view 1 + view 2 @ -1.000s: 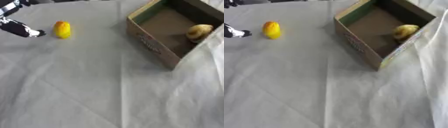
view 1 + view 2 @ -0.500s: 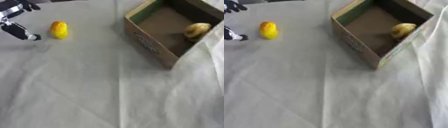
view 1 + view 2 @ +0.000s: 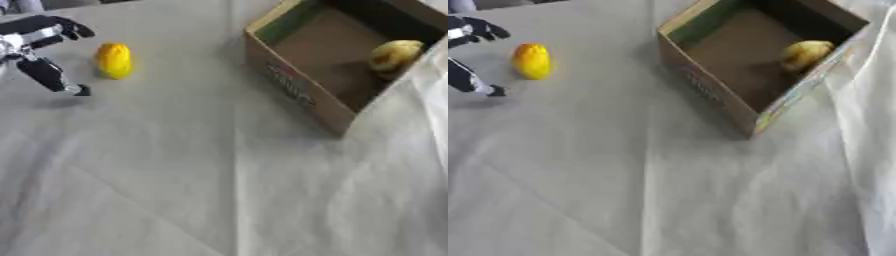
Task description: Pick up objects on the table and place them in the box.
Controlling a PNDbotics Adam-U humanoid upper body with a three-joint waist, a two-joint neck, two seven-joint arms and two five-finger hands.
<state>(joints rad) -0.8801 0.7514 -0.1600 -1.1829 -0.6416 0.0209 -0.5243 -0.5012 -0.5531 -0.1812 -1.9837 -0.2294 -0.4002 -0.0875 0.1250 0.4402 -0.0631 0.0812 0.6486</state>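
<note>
Fingers (image 3: 61,28) spread beside one yellow object (image 3: 114,60).

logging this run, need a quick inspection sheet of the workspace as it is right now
surface: table under a creased grey-white cloth
job's things: yellow object lies on the cloth at far left, untouched; open cardboard box at far right holds one pale yellow object by its right wall
clutter: nothing seen
hands: left hand sits beside the yellow object, fingers spread apart, holding nothing; right hand not in view
cables: nothing seen
surroundings: white cloth bunched along the right edge next to the box
</note>
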